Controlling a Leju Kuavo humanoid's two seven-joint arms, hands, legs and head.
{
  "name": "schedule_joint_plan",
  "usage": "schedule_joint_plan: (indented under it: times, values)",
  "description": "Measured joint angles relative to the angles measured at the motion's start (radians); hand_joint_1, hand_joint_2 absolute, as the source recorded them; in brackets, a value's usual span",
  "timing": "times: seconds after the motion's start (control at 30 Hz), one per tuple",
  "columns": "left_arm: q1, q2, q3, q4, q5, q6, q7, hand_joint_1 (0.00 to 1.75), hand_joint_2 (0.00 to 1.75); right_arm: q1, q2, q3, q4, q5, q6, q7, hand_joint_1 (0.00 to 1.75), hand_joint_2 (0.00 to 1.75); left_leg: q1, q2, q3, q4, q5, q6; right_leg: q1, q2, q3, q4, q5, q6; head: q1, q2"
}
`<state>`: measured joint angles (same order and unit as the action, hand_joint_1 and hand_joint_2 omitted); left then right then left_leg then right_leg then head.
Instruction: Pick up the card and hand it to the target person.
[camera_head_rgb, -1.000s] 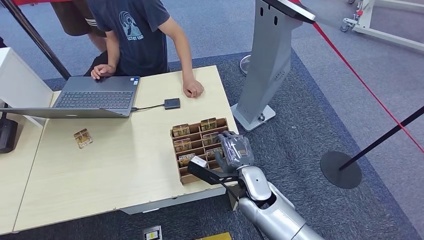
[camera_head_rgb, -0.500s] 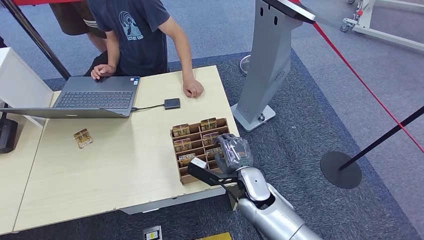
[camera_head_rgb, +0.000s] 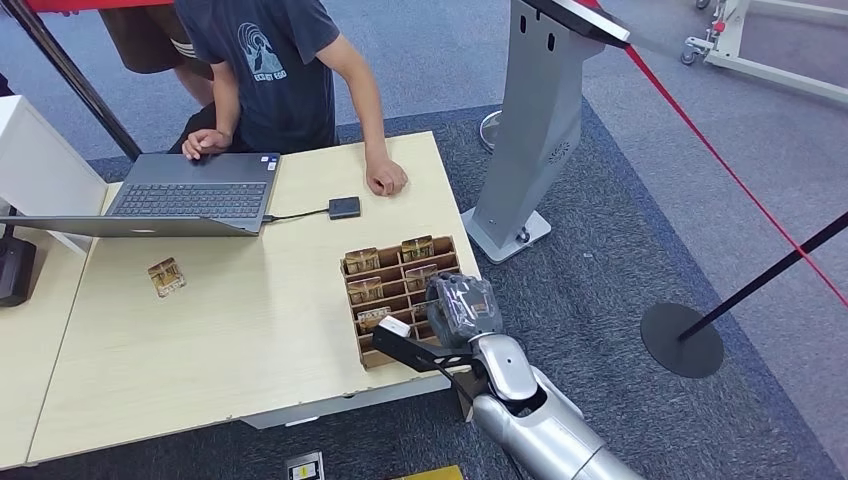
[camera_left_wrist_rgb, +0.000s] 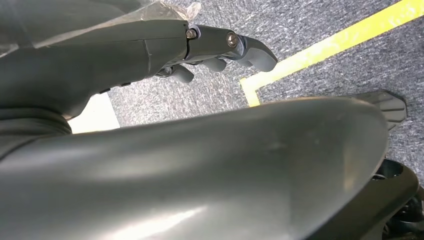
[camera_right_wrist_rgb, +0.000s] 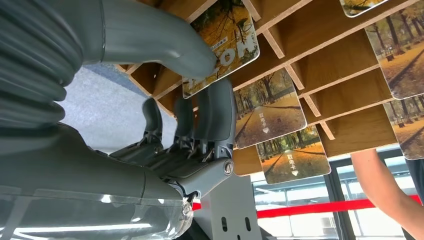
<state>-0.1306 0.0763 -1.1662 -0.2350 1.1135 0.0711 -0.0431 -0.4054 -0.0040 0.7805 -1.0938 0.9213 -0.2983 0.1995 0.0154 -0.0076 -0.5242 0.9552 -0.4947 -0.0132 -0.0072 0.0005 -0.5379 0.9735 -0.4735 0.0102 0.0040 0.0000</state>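
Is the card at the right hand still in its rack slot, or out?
In. The card sits in the wooden rack, with the right hand pinching it.

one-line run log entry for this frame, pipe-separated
phase: grasping card | right robot hand: thumb and fingers pinching card at wooden card rack | left robot hand: hanging, empty | person: at table, waiting

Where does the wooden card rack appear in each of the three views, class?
Head view: the wooden card rack stands at the table's near right edge.
Right wrist view: its compartments fill the upper picture.
Left wrist view: not in it.
Shared landmark: the right hand.
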Motion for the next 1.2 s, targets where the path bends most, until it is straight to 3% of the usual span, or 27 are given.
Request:
schedule_joint_plan:
  times: [0.27,0.5,0.93,1.2]
  values:
    - [0.000,0.000,0.000,0.000,0.003,0.004,0.004,0.00,0.00,-0.005,0.008,0.000,0.017,-0.007,-0.003,-0.006,1.37,1.75,0.000,0.000,0.001,0.000,0.000,0.000,0.000,0.000,0.001,0.000,0.000,0.000,0.000,0.000]
    - [0.000,0.000,0.000,0.000,0.006,0.007,0.012,0.00,0.00,-0.010,0.008,0.002,0.027,-0.019,-0.015,-0.016,1.75,1.75,0.000,0.000,0.002,0.000,0.000,0.000,0.000,0.000,0.002,0.000,0.000,0.000,0.000,0.000]
    - [0.003,-0.001,0.000,0.000,0.008,0.007,0.008,0.00,0.00,0.019,-0.032,-0.001,-0.116,-0.056,-0.038,-0.085,1.75,1.75,0.000,0.000,0.003,0.000,0.000,0.000,0.000,0.000,0.002,0.000,0.000,0.000,0.000,0.000]
    - [0.004,-0.001,0.000,0.000,0.009,-0.004,0.000,0.00,0.00,0.021,-0.051,-0.002,-0.251,-0.095,0.001,-0.144,1.75,1.75,0.000,0.000,0.003,0.000,0.000,0.000,0.000,0.000,0.002,0.000,0.000,0.000,0.000,0.000]
